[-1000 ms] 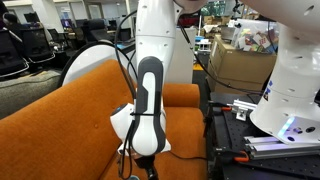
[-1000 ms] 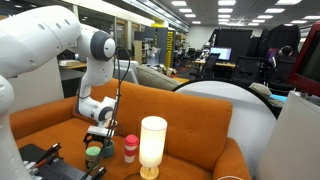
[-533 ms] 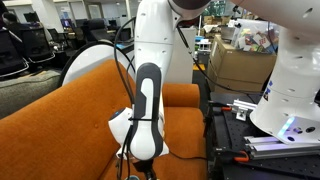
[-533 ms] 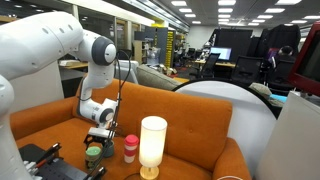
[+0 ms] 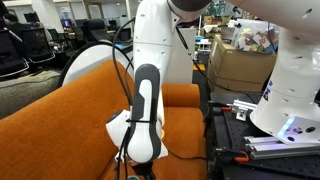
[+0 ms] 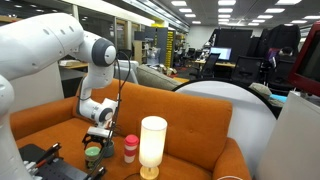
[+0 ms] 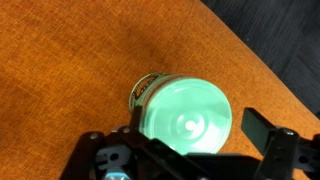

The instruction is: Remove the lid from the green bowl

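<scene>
The green bowl (image 6: 95,154) stands on the orange sofa seat, under a pale green round lid (image 7: 187,117). In the wrist view the lid fills the middle, and a bit of the bowl's labelled side shows beyond it. My gripper (image 7: 196,130) is open and hangs right above the lid, one dark finger at each side. The right finger stands clear of the lid's edge; I cannot tell whether the left one touches. In an exterior view the gripper (image 6: 98,137) sits just over the bowl. In an exterior view my arm (image 5: 145,110) hides the bowl.
A red and white cup and a tall white lamp (image 6: 152,143) stand next to the green bowl on the sofa (image 6: 190,140). Black equipment (image 6: 35,162) lies at the seat's near edge. A large white robot base (image 5: 290,90) stands beside the sofa.
My arm has dropped slightly towards the bowl. The bowl and lid have not moved.
</scene>
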